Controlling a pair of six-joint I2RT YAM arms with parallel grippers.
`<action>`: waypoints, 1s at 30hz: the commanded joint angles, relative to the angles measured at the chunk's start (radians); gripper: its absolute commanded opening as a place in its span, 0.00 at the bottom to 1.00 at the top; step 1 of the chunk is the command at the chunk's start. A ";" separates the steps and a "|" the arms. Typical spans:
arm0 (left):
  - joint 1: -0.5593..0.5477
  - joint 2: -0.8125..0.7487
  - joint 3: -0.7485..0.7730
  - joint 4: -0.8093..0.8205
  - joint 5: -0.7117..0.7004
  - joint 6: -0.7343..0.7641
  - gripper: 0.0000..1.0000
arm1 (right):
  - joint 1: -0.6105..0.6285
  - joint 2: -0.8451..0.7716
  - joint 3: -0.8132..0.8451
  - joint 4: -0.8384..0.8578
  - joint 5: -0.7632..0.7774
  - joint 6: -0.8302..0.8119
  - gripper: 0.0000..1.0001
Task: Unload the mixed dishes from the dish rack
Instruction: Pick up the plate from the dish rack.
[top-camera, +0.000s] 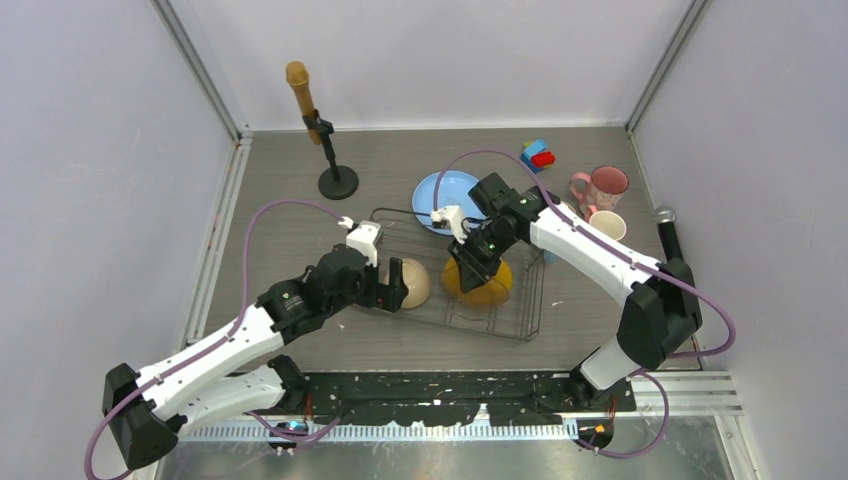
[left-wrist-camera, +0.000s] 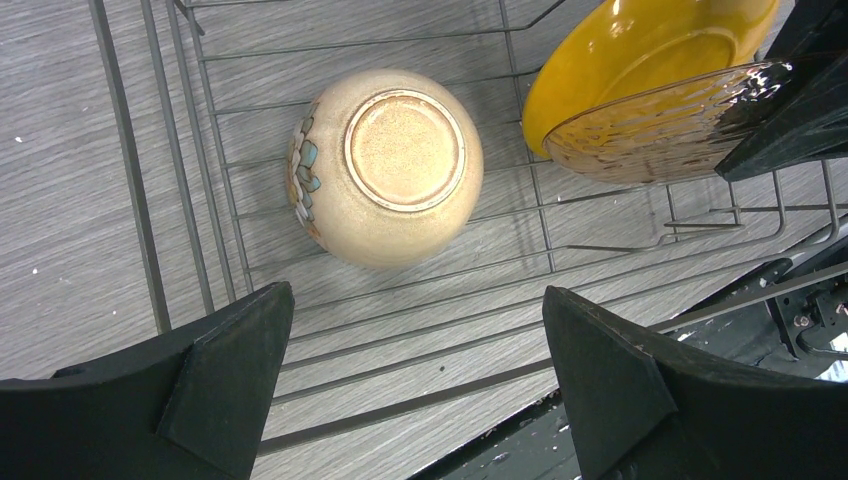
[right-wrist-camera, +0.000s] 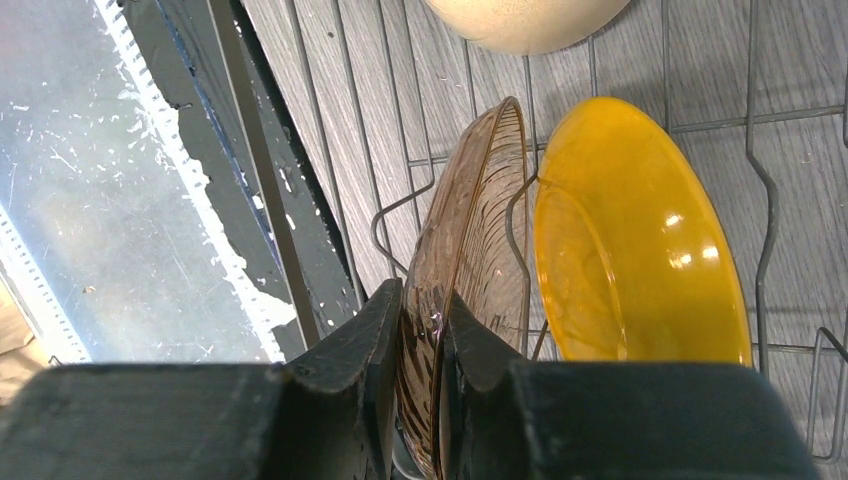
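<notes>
The right tool (right-wrist-camera: 422, 315) is clenched on the rim of a ribbed amber glass plate (right-wrist-camera: 480, 200), which stands on edge between the upright dividers of the dish rack (left-wrist-camera: 148, 250). The right wrist view shows that pinch, with a yellow dish (right-wrist-camera: 640, 240) standing just beside the plate at its 3 o'clock; from above, the glass plate shows only faintly over the yellow dish. The left tool (left-wrist-camera: 415, 310) hangs spread wide, grasping nothing, above a beige bowl (left-wrist-camera: 390, 165) lying upside down on the rack floor; its wrist view alone shows the bowl's foot ring and a painted patch on its side. On the grey wood-grain bench (top-camera: 300, 230), a light-blue plate (top-camera: 440, 190) lies at the rack's 12 o'clock, a pink mug (top-camera: 600, 187) and a paler mug (top-camera: 607, 226) at 2 o'clock, a toy block (top-camera: 537, 154) near 1 o'clock and a microphone stand (top-camera: 335, 182) at 11 o'clock. Pale walls (top-camera: 100, 150) enclose three sides.
</notes>
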 joint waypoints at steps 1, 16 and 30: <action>0.004 -0.013 0.001 0.047 0.006 0.000 1.00 | -0.005 -0.050 0.062 -0.032 -0.012 -0.030 0.18; 0.004 -0.005 0.014 0.059 0.021 0.013 1.00 | -0.014 -0.072 0.213 -0.194 -0.030 -0.142 0.17; 0.004 -0.016 0.020 0.052 0.018 0.008 1.00 | -0.016 -0.127 0.318 -0.297 -0.108 -0.283 0.16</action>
